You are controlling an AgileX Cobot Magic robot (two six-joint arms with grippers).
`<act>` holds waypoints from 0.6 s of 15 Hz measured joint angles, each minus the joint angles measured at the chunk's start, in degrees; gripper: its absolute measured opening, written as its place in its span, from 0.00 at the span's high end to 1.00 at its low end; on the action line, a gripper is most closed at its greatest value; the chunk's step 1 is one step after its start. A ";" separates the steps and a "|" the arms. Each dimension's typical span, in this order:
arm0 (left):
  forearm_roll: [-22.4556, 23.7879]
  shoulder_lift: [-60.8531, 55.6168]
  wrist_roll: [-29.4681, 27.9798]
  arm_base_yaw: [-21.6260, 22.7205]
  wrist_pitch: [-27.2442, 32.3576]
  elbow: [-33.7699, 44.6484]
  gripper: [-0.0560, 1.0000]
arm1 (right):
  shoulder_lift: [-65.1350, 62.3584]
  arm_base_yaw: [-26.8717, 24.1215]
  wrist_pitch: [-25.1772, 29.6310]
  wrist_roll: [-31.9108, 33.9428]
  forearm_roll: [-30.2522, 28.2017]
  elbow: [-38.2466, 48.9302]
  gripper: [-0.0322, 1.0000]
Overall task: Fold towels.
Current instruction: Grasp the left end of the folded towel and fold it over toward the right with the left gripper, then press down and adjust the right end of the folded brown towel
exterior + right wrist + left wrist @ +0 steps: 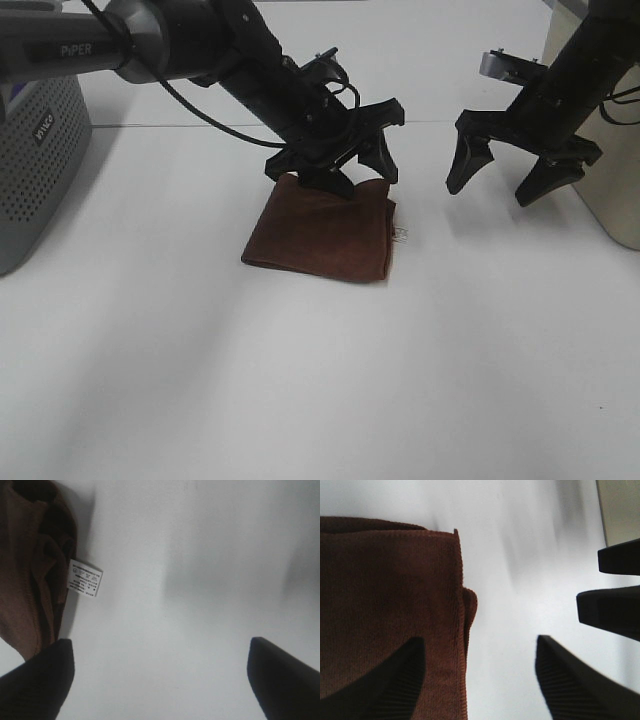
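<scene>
On the white table (300,400), just ahead of the middle, lies the one dark reddish-brown towel (320,235), folded into a rough square of several layers. My left gripper (362,178) hangs at the towel's far edge with its jaws about half open and nothing between them. In the left wrist view one finger sits over the cloth and the other over bare table past the towel's side edge; I cannot tell whether either finger touches down. My right gripper (493,188) is spread wide and empty, above bare table to the right of the towel and apart from it. I count one towel, one small white tag (85,577) sticking out of its right edge, and two grippers with two dark fingers each. A grey perforated basket (35,160) stands at the left edge of the table and a beige container (610,170) at the right edge; both are cut off by the picture, and a bit of something dark blue or purple shows in the basket, but what the container holds is out of sight. The print on the tag is too small to read. My left arm covers part of the towel's far edge, and the layers at its side look bunched and shadowed, so I cannot count them.
</scene>
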 joint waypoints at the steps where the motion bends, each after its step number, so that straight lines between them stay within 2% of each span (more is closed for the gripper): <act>1: 0.00 0.00 -0.17 0.00 0.29 -0.11 0.28 | 0.00 0.00 0.00 0.29 0.00 0.00 0.10; 2: 0.11 0.00 -0.17 0.29 0.69 -0.23 0.22 | 0.00 0.00 0.00 0.63 0.34 0.00 0.10; 4: 2.52 -0.97 0.46 1.32 2.41 -0.23 0.19 | 0.00 0.00 0.29 0.46 4.53 0.00 0.10; 8: 15.70 -6.59 0.69 7.91 5.50 -0.23 0.19 | 0.00 0.06 3.78 -10.77 27.22 0.00 0.10; 9: 18.79 -7.68 0.69 10.54 6.36 -0.29 0.19 | 0.06 0.80 5.44 -15.47 35.81 0.00 0.10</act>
